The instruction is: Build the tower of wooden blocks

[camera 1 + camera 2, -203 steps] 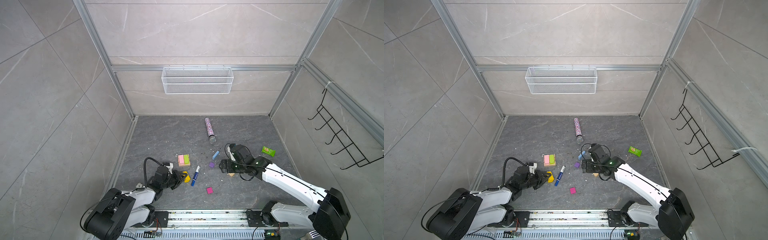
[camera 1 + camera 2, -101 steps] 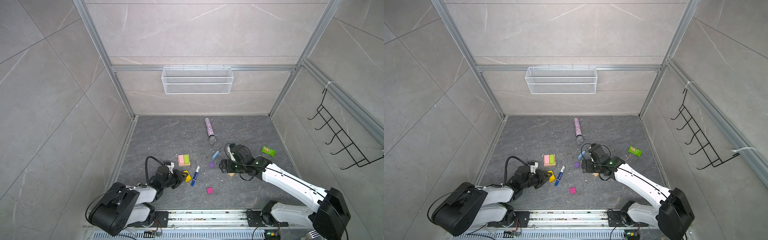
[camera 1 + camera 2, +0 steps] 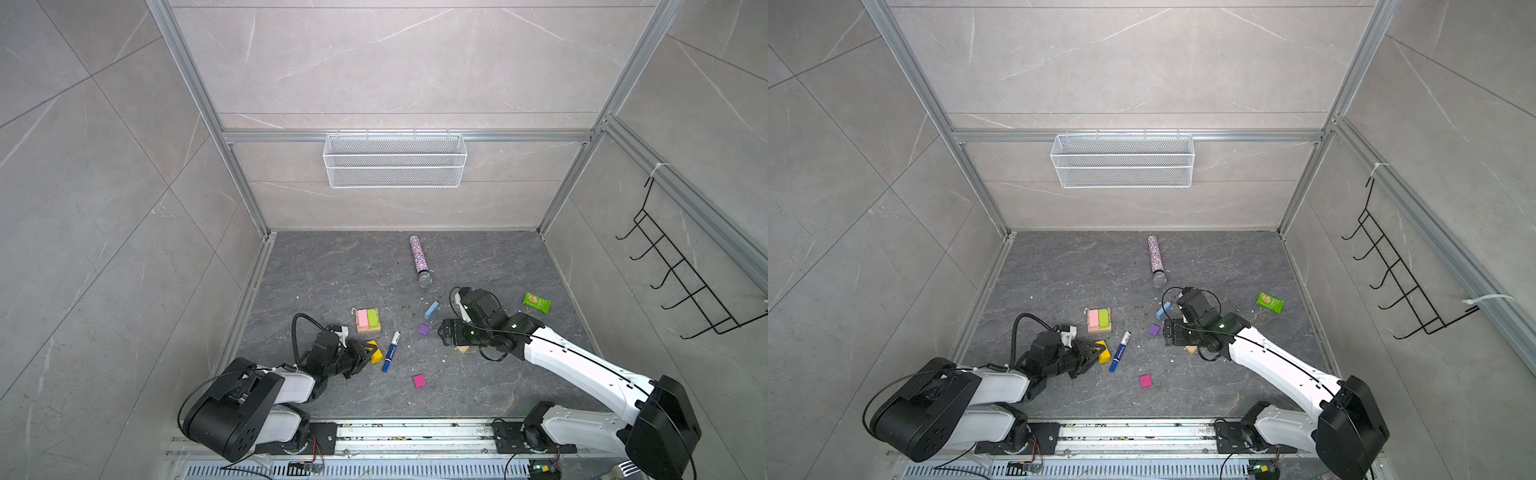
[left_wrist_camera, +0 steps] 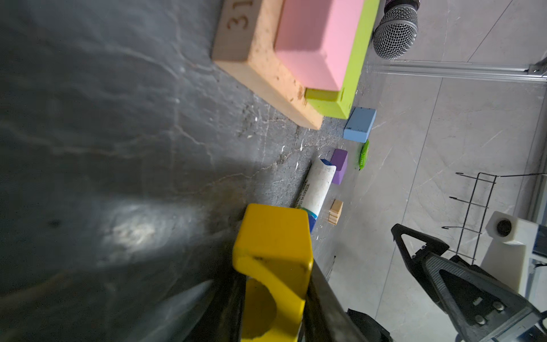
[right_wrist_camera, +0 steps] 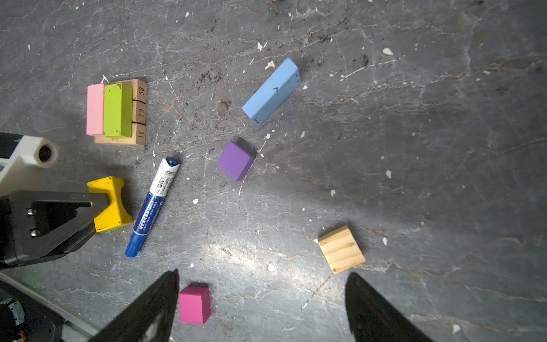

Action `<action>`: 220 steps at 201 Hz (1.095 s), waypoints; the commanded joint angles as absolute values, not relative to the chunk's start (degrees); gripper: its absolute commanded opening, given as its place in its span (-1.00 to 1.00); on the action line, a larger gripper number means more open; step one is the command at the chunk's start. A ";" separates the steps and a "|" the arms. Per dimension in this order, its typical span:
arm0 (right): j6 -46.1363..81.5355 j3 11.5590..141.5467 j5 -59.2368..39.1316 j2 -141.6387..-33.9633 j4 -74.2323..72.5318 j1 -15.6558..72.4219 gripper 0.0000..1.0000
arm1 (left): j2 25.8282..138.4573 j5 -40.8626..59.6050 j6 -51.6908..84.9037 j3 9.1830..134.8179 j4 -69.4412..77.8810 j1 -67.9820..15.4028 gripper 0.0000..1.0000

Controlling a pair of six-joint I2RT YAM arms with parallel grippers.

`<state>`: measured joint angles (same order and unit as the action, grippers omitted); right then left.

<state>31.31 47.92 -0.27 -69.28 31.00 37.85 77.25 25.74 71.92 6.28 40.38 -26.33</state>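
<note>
Yellow-painted wood is what the left claw (image 3: 360, 352) has before it: the yellow arch (image 5: 109, 204) lies on the dark worktop (image 5: 414, 148) just beside the marker pen (image 5: 152, 207). The arch sits between the two fingers of that claw, with one finger close against each side. The tower (image 5: 117, 111) is near the arch but apart from it. So far it is three tan bars (image 5: 139, 112) side by side, with a pink block (image 5: 95, 109) and a lime-green block (image 5: 117, 110) laid across them. A light-blue bar (image 5: 270, 91), a purple cube (image 5: 236, 160), a tan cube (image 5: 341, 249) and a magenta cube (image 5: 194, 304) lie loose on the worktop. The right claw (image 5: 262, 272) hangs over them with its jaws wide and empty, the magenta cube close by one finger and the tan cube near the other. All these pieces look light, stiff and hard, and the painted faces are probably a little slick. The arch is likely best taken across its two flat sides, away from the curved cut-out, and each cube across any pair of opposite faces. The only container is the mesh basket (image 3: 395, 160) on the back wall, and nothing shows through its wire.
</note>
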 commanded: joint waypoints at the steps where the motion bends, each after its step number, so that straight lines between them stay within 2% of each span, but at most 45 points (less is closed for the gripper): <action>1: 31.28 48.69 -0.22 -69.43 30.96 37.63 0.70 | 78.12 22.06 72.32 5.01 27.92 -26.02 -0.15; 26: 31.14 48.78 -0.10 -69.43 30.96 37.63 0.70 | 76.08 21.18 72.19 4.97 24.60 -25.94 -0.15; 43: 31.18 48.83 -0.10 -69.52 31.02 37.69 0.70 | 74.00 20.33 72.02 4.99 21.58 -25.92 -0.24; 58: 31.17 48.89 -0.23 -69.52 30.95 37.68 0.70 | 71.85 19.65 71.57 5.26 18.79 -25.84 -0.24; 96: 31.16 48.78 -0.36 -69.49 30.90 37.63 0.70 | 68.75 19.12 70.15 6.44 11.75 -25.57 -0.10; 165: 30.79 48.87 -0.71 -68.99 31.29 37.62 0.70 | 70.76 21.84 63.20 12.40 1.41 -25.28 0.41; 220: 30.66 48.89 -1.18 -68.19 32.00 37.63 0.71 | 69.16 19.89 55.70 17.70 -13.41 -24.87 0.47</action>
